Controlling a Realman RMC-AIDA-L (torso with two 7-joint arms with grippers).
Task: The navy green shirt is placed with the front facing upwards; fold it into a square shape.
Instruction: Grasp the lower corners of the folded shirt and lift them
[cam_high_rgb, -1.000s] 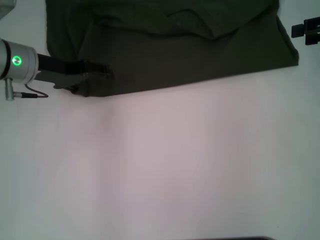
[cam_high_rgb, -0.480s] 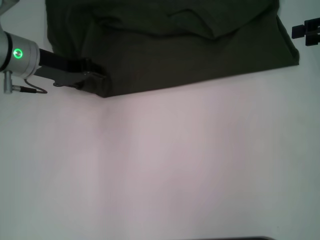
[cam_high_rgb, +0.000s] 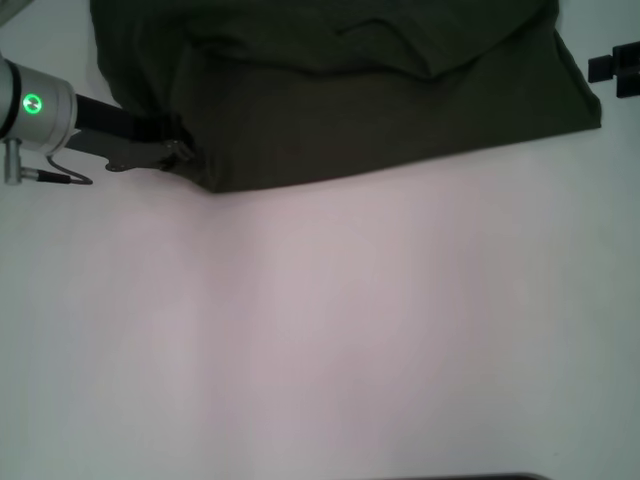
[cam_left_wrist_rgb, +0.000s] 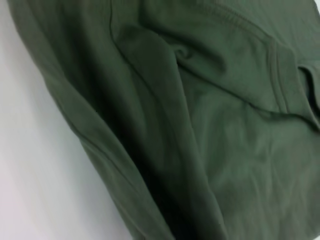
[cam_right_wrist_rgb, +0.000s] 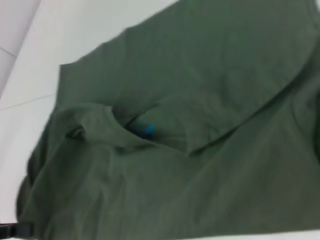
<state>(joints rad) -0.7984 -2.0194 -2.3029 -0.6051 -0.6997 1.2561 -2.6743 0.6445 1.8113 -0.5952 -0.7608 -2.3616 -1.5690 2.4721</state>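
A broad, pale white tabletop (cam_high_rgb: 330, 330) fills most of my head view, bare and smooth from the near edge up to the cloth. Across its far part lies the dark olive-green cotton T-shirt (cam_high_rgb: 390, 100), partly folded over on itself, its near hem running at a slant from my left side up toward my right. In my right wrist view a small blue-printed neck label (cam_right_wrist_rgb: 145, 128) shows inside the shirt's collar opening. My left gripper (cam_high_rgb: 180, 152) sits at the shirt's near-left corner, its dark fingers pinched onto the fabric edge there, the silver wrist with its green light just behind. My right gripper (cam_high_rgb: 618, 70) hangs just off the shirt's right edge, apart from the cloth; whether it is clenched or released I cannot tell.
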